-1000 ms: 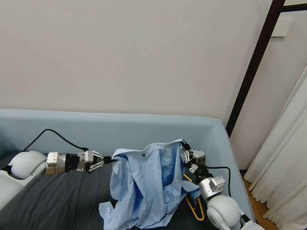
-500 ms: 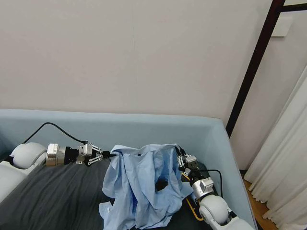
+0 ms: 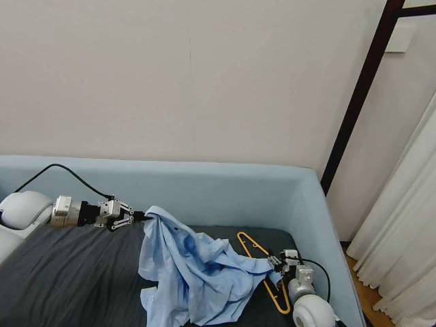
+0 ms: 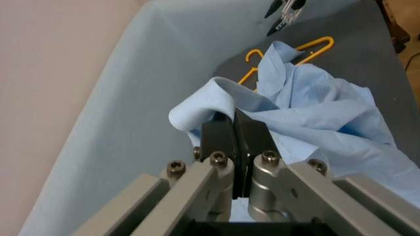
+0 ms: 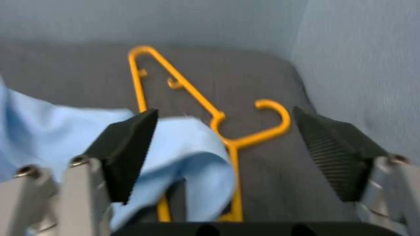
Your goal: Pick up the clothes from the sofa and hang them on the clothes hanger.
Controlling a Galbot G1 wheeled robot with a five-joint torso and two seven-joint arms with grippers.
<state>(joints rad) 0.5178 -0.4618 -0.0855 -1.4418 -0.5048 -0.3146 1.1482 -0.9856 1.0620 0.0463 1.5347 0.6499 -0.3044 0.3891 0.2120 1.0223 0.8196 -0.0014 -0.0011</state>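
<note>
A light blue shirt (image 3: pixel 194 272) lies crumpled on the sofa's dark grey seat (image 3: pixel 68 279). Only one corner is lifted, at the shirt's left. My left gripper (image 3: pixel 134 218) is shut on that corner, and in the left wrist view its pads (image 4: pixel 220 137) pinch a fold of the shirt (image 4: pixel 315 98). A yellow hanger (image 3: pixel 262 266) lies flat at the shirt's right edge, partly under the cloth. My right gripper (image 3: pixel 279 261) hovers low over the hanger's hook. It stands wide open (image 5: pixel 229 147) above the hanger (image 5: pixel 217 115) and a shirt corner (image 5: pixel 190 162), holding nothing.
The sofa's pale blue backrest (image 3: pixel 204 187) runs behind the seat, and its side wall (image 3: pixel 320 225) closes the right end. A dark pole (image 3: pixel 357 95) and white curtains (image 3: pixel 405 231) stand to the right. Bare seat lies to the left of the shirt.
The right gripper has let go of the shirt and dropped down toward the hanger. The shirt has collapsed onto the seat, uncovering the hanger. The left gripper has pulled its corner leftward.
</note>
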